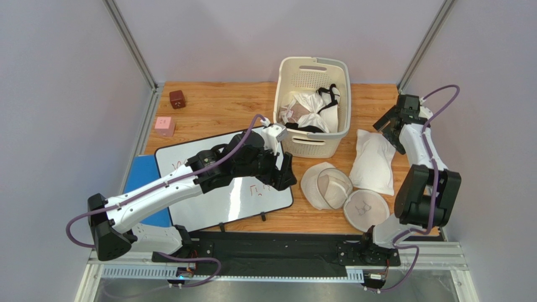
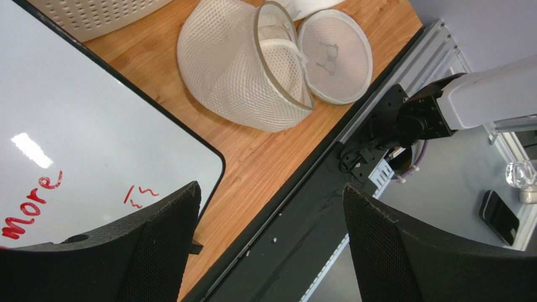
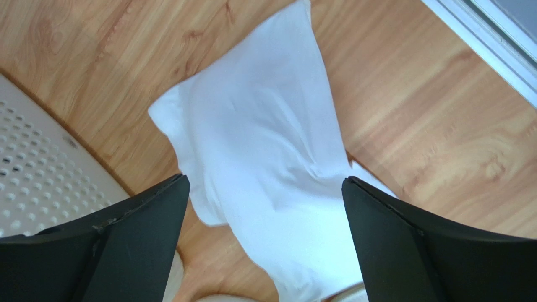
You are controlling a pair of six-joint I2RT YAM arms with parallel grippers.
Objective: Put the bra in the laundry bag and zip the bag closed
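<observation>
Your left fingers (image 2: 151,251) stand wide apart with nothing between them, over the near right corner of the whiteboard (image 2: 75,126), just left of the laundry bag (image 2: 239,69). The bag lies unzipped toward the counter's (image 1: 214,107) near edge, its two mesh halves spread side by side. Your right fingers (image 3: 126,251) are also apart and hold nothing. They hang above the bra (image 3: 265,157), which lies by the right edge, beside the basket (image 1: 313,146).
</observation>
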